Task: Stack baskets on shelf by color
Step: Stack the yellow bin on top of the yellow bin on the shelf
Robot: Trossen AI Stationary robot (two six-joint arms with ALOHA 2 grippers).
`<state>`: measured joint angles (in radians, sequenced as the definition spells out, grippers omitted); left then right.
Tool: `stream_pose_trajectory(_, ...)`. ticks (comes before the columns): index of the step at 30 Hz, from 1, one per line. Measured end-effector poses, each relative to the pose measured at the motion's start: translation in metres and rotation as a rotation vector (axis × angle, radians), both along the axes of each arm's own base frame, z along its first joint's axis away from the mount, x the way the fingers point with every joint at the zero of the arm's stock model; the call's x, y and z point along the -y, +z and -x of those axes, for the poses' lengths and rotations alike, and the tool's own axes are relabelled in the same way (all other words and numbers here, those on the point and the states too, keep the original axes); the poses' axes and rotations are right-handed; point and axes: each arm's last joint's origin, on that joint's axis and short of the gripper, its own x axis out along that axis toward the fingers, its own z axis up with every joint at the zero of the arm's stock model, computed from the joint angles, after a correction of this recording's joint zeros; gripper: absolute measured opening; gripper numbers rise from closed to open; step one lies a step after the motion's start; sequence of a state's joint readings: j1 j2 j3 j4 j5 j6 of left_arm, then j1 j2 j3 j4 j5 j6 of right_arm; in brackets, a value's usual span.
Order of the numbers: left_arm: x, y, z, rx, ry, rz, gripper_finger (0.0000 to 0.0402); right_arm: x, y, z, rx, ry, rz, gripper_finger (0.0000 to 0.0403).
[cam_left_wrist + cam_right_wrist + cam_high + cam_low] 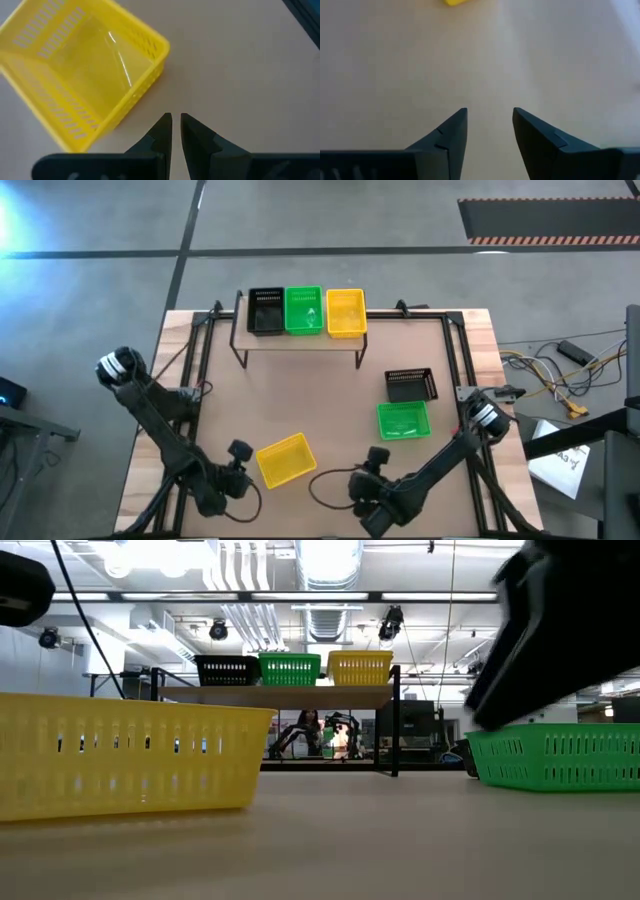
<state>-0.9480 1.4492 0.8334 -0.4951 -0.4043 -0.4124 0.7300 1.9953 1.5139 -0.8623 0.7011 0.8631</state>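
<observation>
The shelf (300, 343) stands at the table's far side. A black basket (265, 311), a green basket (303, 310) and a yellow basket (345, 313) sit side by side on its board. On the table, a yellow basket (286, 459) rests on its bottom near the front. A green basket (403, 420) and a black basket (411, 384) stand at the right. My left gripper (176, 120) hovers shut just beside the near yellow basket (85, 65), touching nothing. My right gripper (490, 112) stands open over bare table, right of that basket.
Black clamps and rails run along the table's left and right edges (205, 330). Bare tabletop lies between the shelf and the near yellow basket (300, 395). In the low view the yellow basket (120, 755) and the green basket (560, 755) flank the shelf (280, 695).
</observation>
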Motion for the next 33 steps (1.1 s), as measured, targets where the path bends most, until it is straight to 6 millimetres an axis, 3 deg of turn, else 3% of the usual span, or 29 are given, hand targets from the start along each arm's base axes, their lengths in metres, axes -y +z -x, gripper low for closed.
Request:
stream_pose_trajectory(4, 0.012, -0.004, -0.009, 0.013, 0.0, -0.002, 0.0022, 0.008, 0.022, 0.023, 0.005, -0.108, 0.026, 0.0152)
stream_pose_trajectory(8, 0.022, -0.003, -0.016, 0.044, -0.092, -0.04, 0.0023, 0.011, 0.029, 0.047, 0.02, -0.167, 0.023, 0.0152)
stream_pose_trajectory(14, 0.034, 0.027, -0.027, 0.148, -0.214, -0.035, 0.0062, 0.005, 0.021, 0.071, 0.093, -0.198, 0.01, 0.0152)
stream_pose_trajectory(17, 0.028, 0.031, -0.028, 0.116, -0.231, -0.096, 0.0102, 0.0, 0.014, 0.077, 0.114, -0.211, 0.003, 0.0152)
stream_pose_trajectory(21, 0.011, 0.016, -0.029, 0.007, -0.227, -0.232, 0.0149, -0.006, 0.008, 0.083, 0.127, -0.212, -0.01, 0.0148)
stream_pose_trajectory(24, 0.002, 0.003, -0.035, -0.018, -0.228, -0.301, 0.0158, -0.009, 0.007, 0.085, 0.135, -0.204, -0.02, 0.0142)
stream_pose_trajectory(28, -0.004, -0.004, -0.047, -0.008, -0.217, -0.327, 0.0119, -0.01, 0.007, 0.085, 0.138, -0.2, -0.027, 0.0134)
stream_pose_trajectory(33, -0.009, -0.004, -0.068, -0.021, -0.237, -0.298, 0.0016, -0.01, 0.007, 0.084, 0.139, -0.198, -0.028, 0.0125)
